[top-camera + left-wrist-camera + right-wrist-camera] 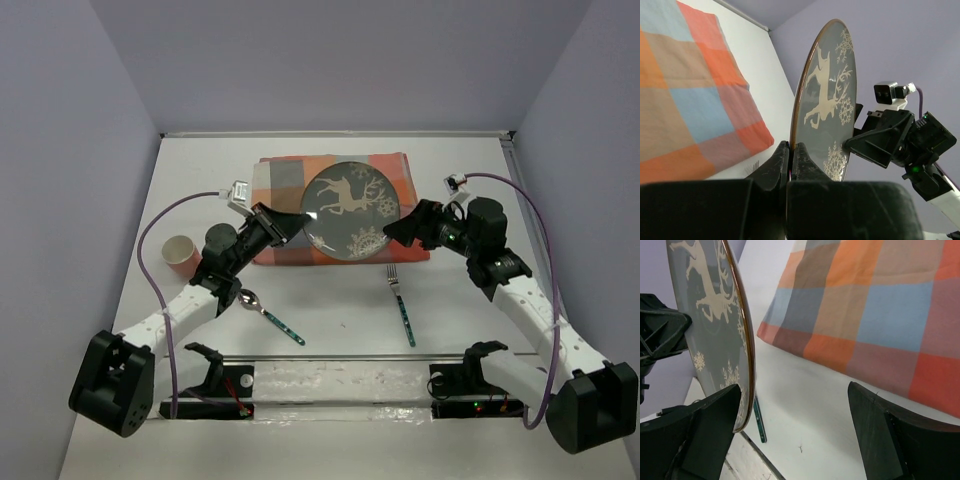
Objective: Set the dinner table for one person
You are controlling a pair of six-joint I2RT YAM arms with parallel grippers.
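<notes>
Hanging high over checked cloth [285,180], far middle of surface [330,300]: plate [350,210], face up. Left gripper [290,225] pinches its left rim. Right gripper [395,232] just beside right rim, fingers spread wide, holding nothing. Fork [400,305], spoon [268,312] lie nearer to bases.

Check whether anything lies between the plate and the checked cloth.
Nothing visible does. The plate, pinched at its rim by the left gripper, is over bare checked cloth; the fork and spoon lie off the cloth.
</notes>
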